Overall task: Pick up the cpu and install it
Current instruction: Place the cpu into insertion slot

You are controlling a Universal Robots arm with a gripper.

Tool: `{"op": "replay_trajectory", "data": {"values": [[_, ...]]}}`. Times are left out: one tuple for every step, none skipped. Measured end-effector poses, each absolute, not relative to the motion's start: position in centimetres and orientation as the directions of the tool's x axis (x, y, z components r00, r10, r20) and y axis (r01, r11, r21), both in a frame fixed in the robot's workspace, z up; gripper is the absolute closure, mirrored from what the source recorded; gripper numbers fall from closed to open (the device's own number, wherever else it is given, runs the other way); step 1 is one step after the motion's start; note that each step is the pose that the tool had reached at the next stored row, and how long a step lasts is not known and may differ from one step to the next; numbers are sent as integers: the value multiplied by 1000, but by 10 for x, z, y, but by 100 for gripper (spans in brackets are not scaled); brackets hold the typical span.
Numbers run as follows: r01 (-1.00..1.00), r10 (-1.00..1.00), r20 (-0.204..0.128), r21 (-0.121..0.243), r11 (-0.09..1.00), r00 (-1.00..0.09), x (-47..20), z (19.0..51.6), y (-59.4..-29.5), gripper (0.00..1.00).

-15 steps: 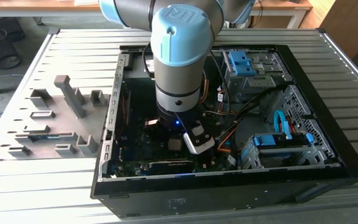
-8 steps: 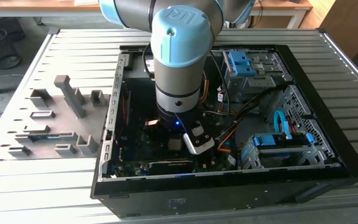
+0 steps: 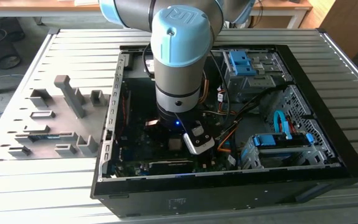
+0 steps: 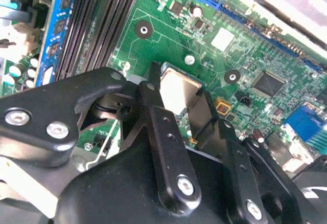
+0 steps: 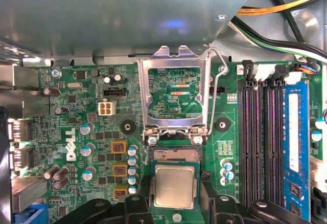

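- cpu [image 5: 174, 185] is sitting in the tool [image 4: 178, 95], silver top facing up. It is hanging right over the open socket [image 5: 173, 155] on the motherboard [image 5: 92, 127]. Whether it is already touching the socket, you cannot tell from these views.
- You are looking at the tool pinching the cpu by two opposite edges, one black finger [image 4: 204, 114] on each side, in both wrist views. As I judge it, gripping by the edges is keeping the chip flat and leaving its underside free for the socket.
- Just beyond the chip, the metal retention frame [image 5: 143, 96] is standing swung up on its hinge. That is leaving the socket uncovered so the chip can go in.
- Beside the socket, the memory slots [image 5: 258, 142] are lying near the fingers but apart from them, so you are working in a tight spot.
- In the exterior view, the arm [image 3: 179, 60] is reaching straight down into the computer case [image 3: 229, 200]. The case is lying with its open side up, which is giving the arm a vertical approach to the board.
- The case is resting on the slatted table [image 3: 42, 186]. The grey fixture blocks [image 3: 61, 116] are lying beside it on the exterior view's left, well apart from the tool.
- By my judgement the pick-up is done and the installing is not yet finished.
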State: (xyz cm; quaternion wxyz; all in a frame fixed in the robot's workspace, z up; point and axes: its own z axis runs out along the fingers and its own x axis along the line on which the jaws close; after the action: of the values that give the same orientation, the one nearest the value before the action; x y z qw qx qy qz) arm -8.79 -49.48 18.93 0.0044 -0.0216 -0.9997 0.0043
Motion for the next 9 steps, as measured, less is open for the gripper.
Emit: {"op": "replay_trajectory", "data": {"values": [[43,43,9,-9,999,-999,-88,189,-495,54],[43,43,9,-9,999,-999,-88,189,-495,54],[43,43,9,-9,999,-999,-88,189,-495,54],[43,43,9,-9,999,-999,-88,189,-495,54],[43,43,9,-9,999,-999,-88,189,-495,54],[43,43,9,-9,999,-999,-88,189,-495,54],[43,43,9,-9,999,-999,-88,189,-495,54],[43,43,8,-9,999,-999,-88,189,-495,54],[43,43,7,-7,999,-999,-88,191,-495,54]]}}
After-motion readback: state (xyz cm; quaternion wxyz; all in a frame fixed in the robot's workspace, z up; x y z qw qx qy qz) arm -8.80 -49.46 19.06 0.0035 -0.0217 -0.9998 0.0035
